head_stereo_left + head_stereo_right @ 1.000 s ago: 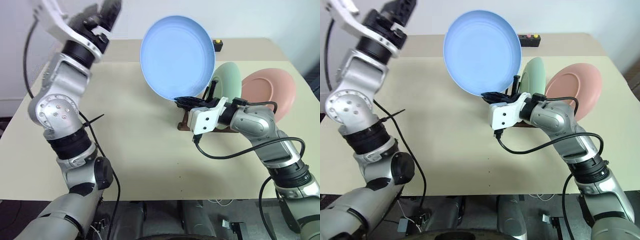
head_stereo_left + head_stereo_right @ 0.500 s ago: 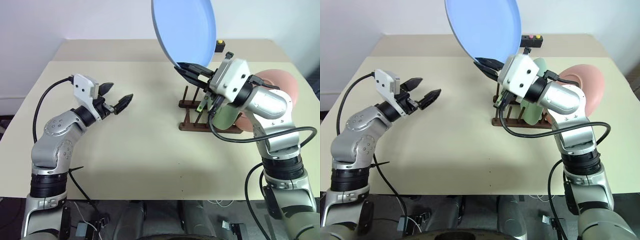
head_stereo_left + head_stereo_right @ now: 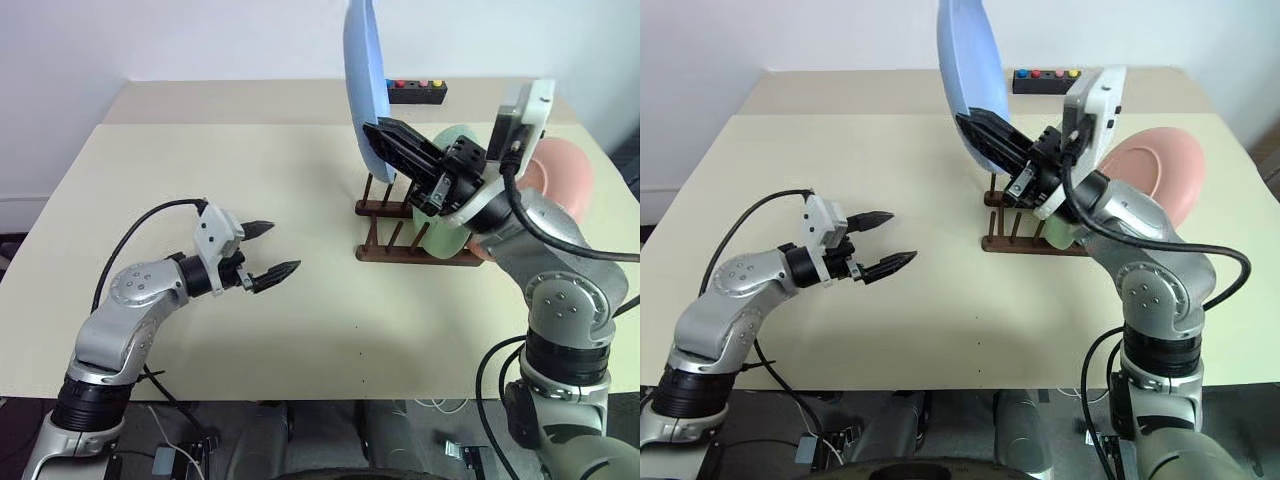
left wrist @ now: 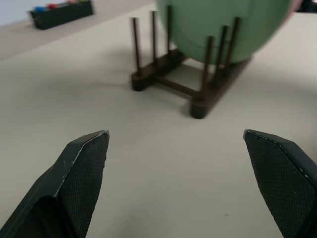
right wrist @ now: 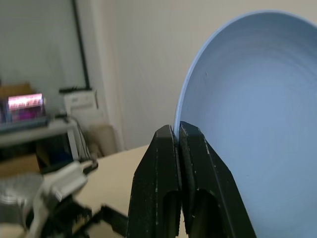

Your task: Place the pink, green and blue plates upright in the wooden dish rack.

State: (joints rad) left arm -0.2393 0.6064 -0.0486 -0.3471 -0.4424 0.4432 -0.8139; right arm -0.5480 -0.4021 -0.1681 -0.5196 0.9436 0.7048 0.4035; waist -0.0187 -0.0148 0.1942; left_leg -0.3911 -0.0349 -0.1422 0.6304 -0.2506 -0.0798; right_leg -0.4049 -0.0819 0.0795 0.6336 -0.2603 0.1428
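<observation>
Two plates already stood in the wooden dish rack [image 3: 415,240] on the desk [image 3: 300,300]: green [image 3: 450,225] and pink [image 3: 560,175]. The right claw [image 3: 385,135] pinched the blue plate [image 3: 362,85] by its rim, on edge above the rack's free pegs. It needed lowering slowly, straight between them. The left claw [image 3: 272,250] was wide open, holding nothing.

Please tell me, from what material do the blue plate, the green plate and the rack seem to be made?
The blue plate looks like matte plastic or melamine: thin rim, even colour, only soft highlights; glazed ceramic cannot be excluded. The green plate has the same smooth, dull, uniform surface, so probably the same material. The rack appears to be dark-stained wood: round brown pegs set in flat rails, with a low sheen.
</observation>
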